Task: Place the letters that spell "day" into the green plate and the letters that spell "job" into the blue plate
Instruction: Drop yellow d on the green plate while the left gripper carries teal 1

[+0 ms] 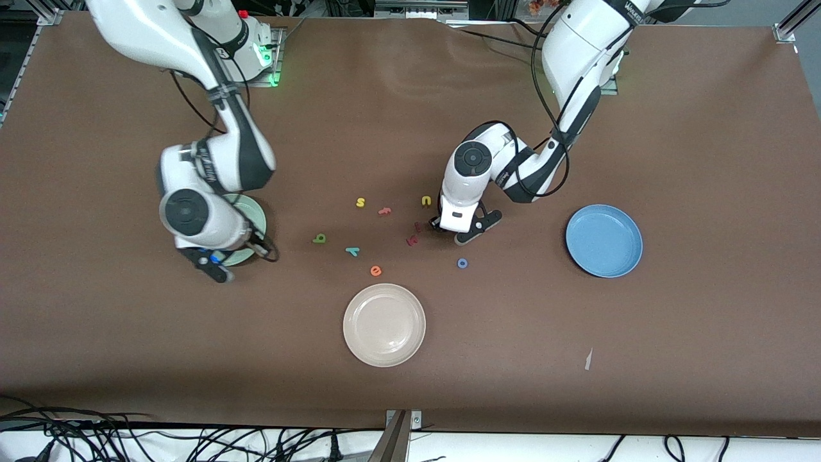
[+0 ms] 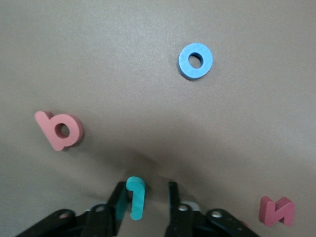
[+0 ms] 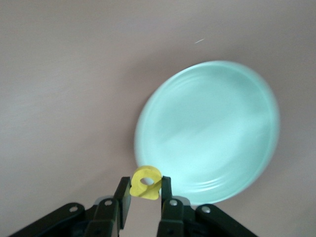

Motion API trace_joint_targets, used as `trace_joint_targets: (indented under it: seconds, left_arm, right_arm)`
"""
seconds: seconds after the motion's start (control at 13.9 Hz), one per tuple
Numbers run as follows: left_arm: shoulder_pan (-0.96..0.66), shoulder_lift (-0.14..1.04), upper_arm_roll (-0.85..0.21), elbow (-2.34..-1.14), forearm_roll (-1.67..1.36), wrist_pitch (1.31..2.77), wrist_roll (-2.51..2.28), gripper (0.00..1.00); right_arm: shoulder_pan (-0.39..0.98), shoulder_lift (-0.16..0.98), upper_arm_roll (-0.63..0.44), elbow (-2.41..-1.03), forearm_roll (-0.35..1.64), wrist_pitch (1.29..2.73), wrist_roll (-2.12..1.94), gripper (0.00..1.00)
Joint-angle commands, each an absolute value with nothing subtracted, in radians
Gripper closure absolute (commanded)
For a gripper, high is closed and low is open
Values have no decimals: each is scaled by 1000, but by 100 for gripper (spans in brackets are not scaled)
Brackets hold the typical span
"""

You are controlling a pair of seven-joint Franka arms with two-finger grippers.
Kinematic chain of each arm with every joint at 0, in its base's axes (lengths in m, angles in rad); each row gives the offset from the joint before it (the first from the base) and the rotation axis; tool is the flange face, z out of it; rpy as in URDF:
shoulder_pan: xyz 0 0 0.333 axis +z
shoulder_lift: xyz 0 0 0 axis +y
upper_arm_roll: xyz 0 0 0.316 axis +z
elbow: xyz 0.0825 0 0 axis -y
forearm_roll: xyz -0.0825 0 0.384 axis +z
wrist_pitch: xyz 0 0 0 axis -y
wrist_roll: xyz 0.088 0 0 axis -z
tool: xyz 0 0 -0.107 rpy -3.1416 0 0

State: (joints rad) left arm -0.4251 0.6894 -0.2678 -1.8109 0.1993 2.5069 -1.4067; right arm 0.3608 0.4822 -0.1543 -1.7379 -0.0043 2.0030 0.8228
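The cream plate (image 1: 383, 325) sits nearest the camera. Farther back, the right gripper (image 3: 145, 193) pinches the yellow "a" (image 3: 146, 182) over the green plate's (image 3: 207, 131) rim. The left gripper (image 2: 143, 197) straddles the teal "j" (image 2: 135, 196), one finger touching it; the blue "o" (image 2: 195, 60) and pink "b" (image 2: 60, 130) lie nearby, with bare table between them.

A brown table (image 1: 705, 128) carries three plates (image 1: 384, 325) below and beside scattered foam letters (image 1: 360, 203) at centre frame.
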Motion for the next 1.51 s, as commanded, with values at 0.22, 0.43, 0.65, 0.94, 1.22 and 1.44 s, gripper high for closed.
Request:
trace_joint_targets:
  seconds: [0.22, 0.43, 0.65, 0.94, 1.22, 1.44]
  left_arm:
    - [-430, 710, -265, -1790, 242, 2511, -1430, 100]
    - [-428, 703, -265, -1786, 242, 2502, -1424, 100]
    - [-404, 693, -270, -1680, 241, 2334, -1361, 100]
    - [-316, 621, -276, -1670, 224, 2192, -1107, 100]
    - [-198, 545, -276, -1716, 224, 2094, -808, 100]
    - [-97, 468, -278, -1813, 224, 2102, -619, 100]
  right_arm:
    - [367, 423, -181, -2044, 2, 2253, 752, 86]
    - [367, 399, -186, -2048, 2, 2251, 747, 0]
    - [370, 376, -178, -1926, 3, 2079, 755, 0]
    - [405, 420, -115, -1775, 104, 2003, 913, 0]
    - [498, 569, -95, -1620, 115, 2038, 1231, 0]
    - [541, 653, -95, -1600, 117, 2191, 1343, 0]
